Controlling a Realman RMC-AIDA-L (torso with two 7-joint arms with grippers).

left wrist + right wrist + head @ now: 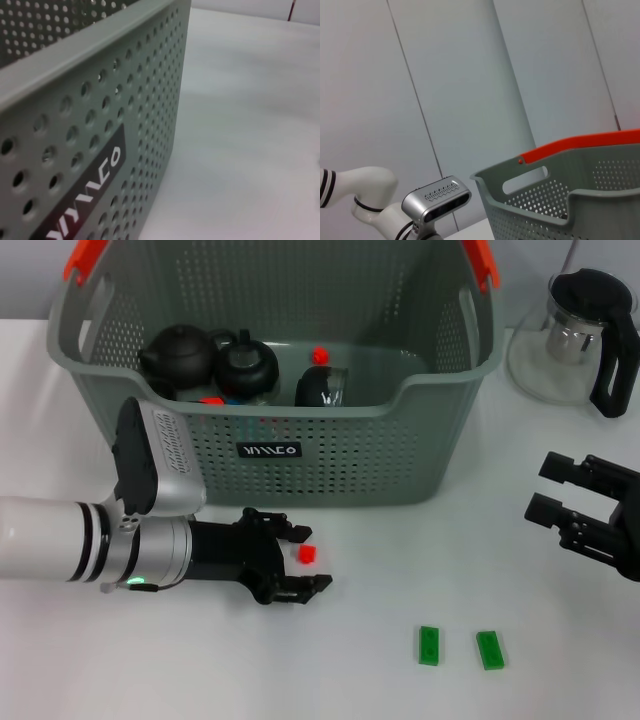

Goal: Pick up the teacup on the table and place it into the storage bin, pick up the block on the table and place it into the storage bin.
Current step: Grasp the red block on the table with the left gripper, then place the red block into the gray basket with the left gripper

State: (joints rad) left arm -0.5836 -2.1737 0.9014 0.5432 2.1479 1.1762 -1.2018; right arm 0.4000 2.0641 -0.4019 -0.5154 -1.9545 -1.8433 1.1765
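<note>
Reaching low over the table, the left gripper (300,570) lies just in front of the bin (420,455), its black fingers spread wide with a small red block (307,554) sitting between them on the white surface. Nothing is held yet; to my eye the fingers have not met the block. So the step in hand looks like the block pick, at the point of closing. The next move, I'd judge, is to pinch in on that red piece squarely, since it is small and could skid off a fingertip, then lift clear of the bin's front wall and carry it over the rim.

The right gripper (575,505) hangs off to the right, near a glass teapot (580,335), its jaws apart and empty.

Counting from where I stand: one bin; one red block on the table between the left fingers; two flat green blocks (430,645) lying side by side nearer the front edge, well apart from either arm. Inside the bin I make out two dark teapots (180,355), one dark cup (320,387), and at least one more red bit near it. No teacup shows on the table, so that part seems done.
</note>
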